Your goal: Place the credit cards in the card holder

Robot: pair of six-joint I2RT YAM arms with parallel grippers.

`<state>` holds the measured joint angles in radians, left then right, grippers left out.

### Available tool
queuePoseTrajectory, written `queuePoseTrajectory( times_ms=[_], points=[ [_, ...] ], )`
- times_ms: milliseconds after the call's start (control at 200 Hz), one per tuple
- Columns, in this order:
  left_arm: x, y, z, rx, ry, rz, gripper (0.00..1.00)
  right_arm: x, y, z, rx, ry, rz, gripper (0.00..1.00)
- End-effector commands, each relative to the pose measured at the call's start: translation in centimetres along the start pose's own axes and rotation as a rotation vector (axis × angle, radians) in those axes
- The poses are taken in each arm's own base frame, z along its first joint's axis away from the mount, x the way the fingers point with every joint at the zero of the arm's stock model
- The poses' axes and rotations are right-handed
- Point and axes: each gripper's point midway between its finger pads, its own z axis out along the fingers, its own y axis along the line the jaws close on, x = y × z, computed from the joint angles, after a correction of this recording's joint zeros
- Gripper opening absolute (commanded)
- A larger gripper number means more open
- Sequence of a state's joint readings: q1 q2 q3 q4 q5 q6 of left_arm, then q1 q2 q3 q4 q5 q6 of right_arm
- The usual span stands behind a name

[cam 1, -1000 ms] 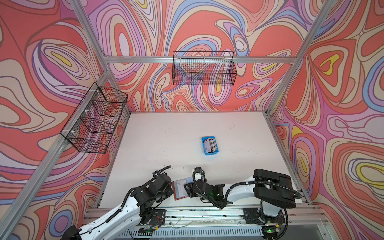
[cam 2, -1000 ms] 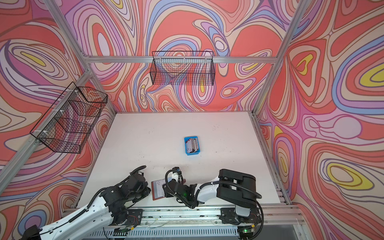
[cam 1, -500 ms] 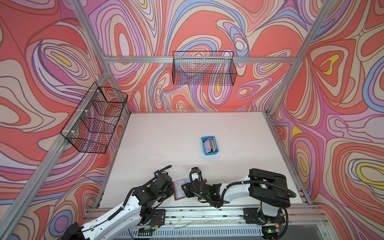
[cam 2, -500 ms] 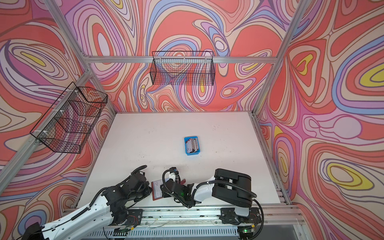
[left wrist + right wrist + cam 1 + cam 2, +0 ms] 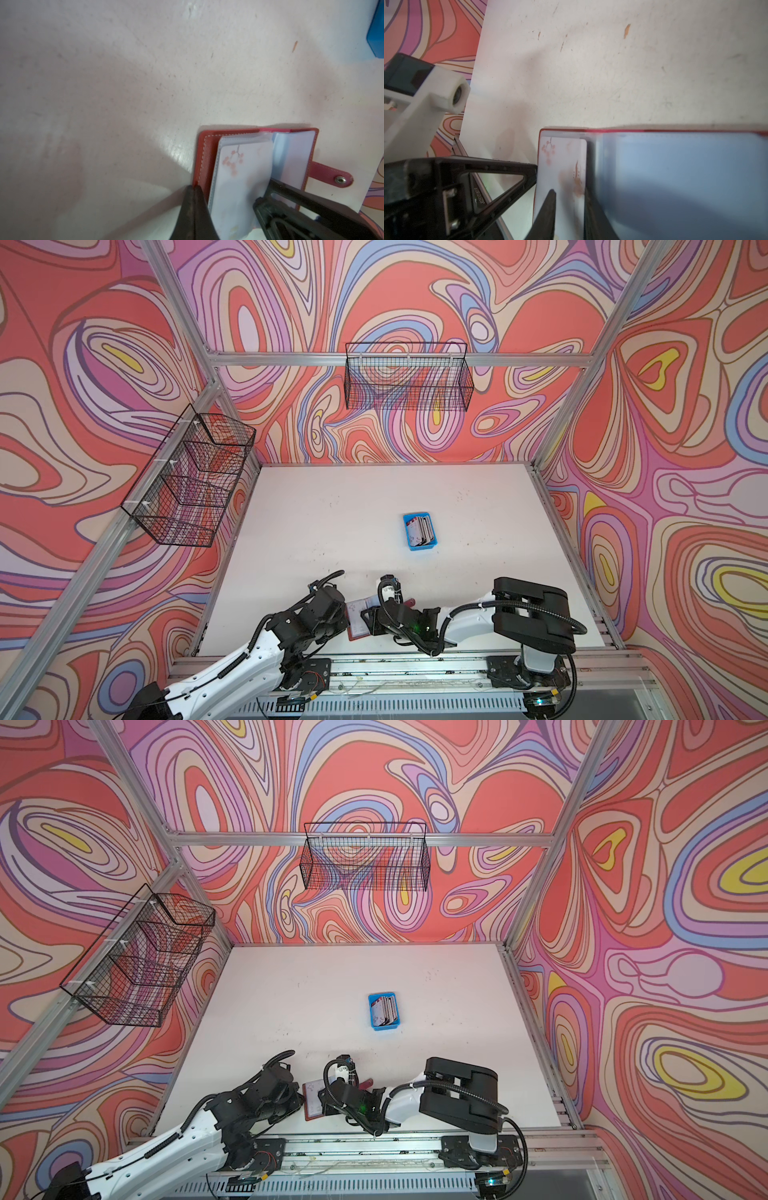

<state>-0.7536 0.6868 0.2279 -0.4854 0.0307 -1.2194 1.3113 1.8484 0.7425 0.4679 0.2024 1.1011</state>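
The table (image 5: 324, 522) is mostly bare. The tray (image 5: 422, 548) with the rest of the cards (image 5: 422, 529) sits mid-table, well apart from the action, which is all at the near edge.

What's changed in the last second: the right arm has slid slightly left, so the right gripper (image 5: 570, 168), already over the holder, now has its fingers at the card on the left half, and its jaws have narrowed. There's a gap between them with a blossom-print card (image 5: 560, 158) showing in it. I can't tell whether they actually pinch the card or a sleeve page. My guess is it's seating that card in a sleeve, so one card is about in and the stack hasn't been touched.

The left gripper (image 5: 194, 188) is clamped tight on the edge of the left cover, pinning the holder down.

The holder lies open on the table between the two grippers, slightly left of centre. Opened out, its long axis runs left-right and its spine roughly near-far, with the strap (image 5: 330, 176) poking out to the right. The card's long side runs along the spine.
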Motion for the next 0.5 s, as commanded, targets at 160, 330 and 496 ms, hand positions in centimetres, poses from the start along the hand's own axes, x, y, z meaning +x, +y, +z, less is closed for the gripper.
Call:
queuePoseTrajectory(
  times_ms=[160,330,496],
  points=[
    [0.0,0.4,-0.4,-0.016,-0.004,0.009,0.03,0.7,0.8,0.0,-0.008,0.011,0.001,0.25],
    [-1.0,1.0,-2.4,-0.062,-0.055,0.046,0.13,-1.6,0.5,-2.9,0.045,-0.066,-0.026,0.33],
    [-2.3,1.3,-4.9,-0.067,-0.136,0.134,0.2,-3.0,-1.2,-5.3,0.12,-0.127,-0.036,0.36]
  ],
)
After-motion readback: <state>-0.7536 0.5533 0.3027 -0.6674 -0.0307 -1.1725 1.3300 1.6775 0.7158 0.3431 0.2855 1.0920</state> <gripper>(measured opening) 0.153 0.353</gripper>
